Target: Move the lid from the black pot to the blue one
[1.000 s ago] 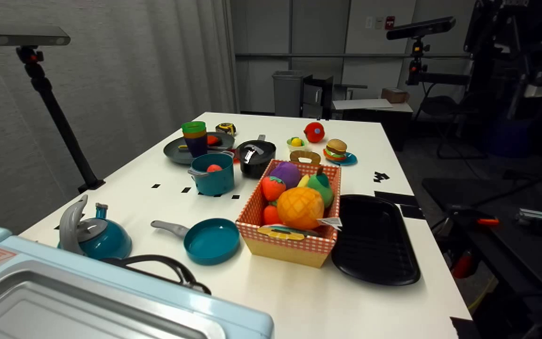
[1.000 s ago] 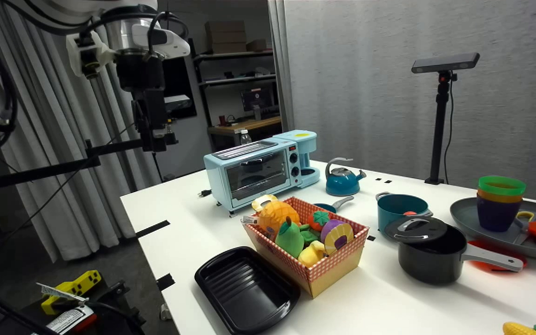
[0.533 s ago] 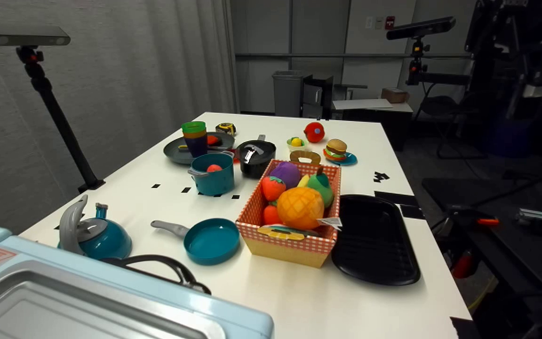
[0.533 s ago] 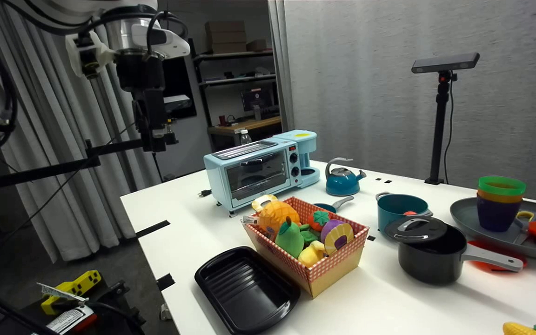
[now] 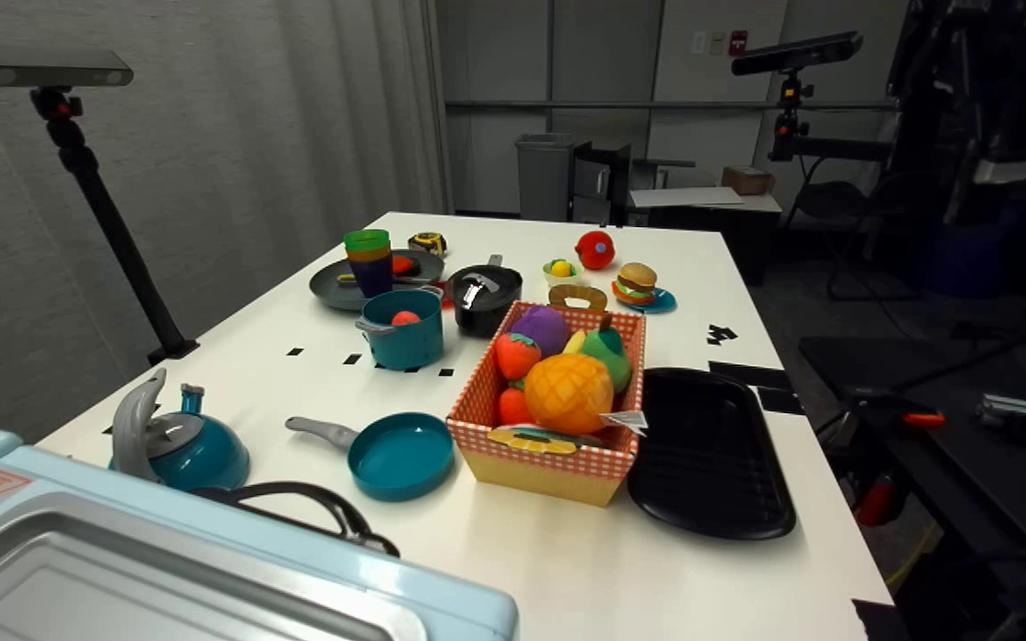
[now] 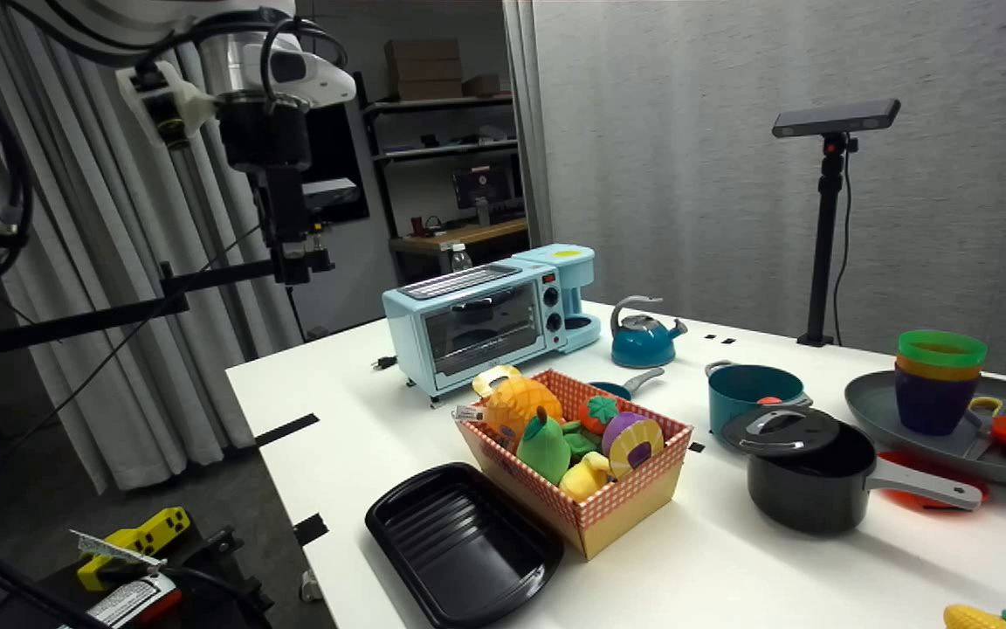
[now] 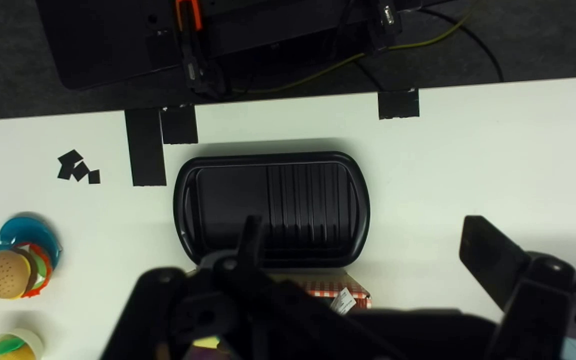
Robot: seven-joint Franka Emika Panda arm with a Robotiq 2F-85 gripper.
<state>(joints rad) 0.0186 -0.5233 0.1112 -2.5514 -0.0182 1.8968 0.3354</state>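
Tabletop (image 6: 686, 577), lid (image 6: 782, 439) askew toward blue pot (image 5: 411, 345)

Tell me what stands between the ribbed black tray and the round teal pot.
A rectangular red-checked basket of toy produce; both exterior views show it.

Free air above the lid (image 6: 787, 442), blue pot (image 6: 732, 407) just beside, fruit basket (image 6: 634, 514) between black tray (image 6: 466, 550) and black pot (image 6: 804, 505)

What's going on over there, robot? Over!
Gripper open, nothing held. Lid askew on black pot. Pinkish-red thing inside blue pot, probably not in the way.
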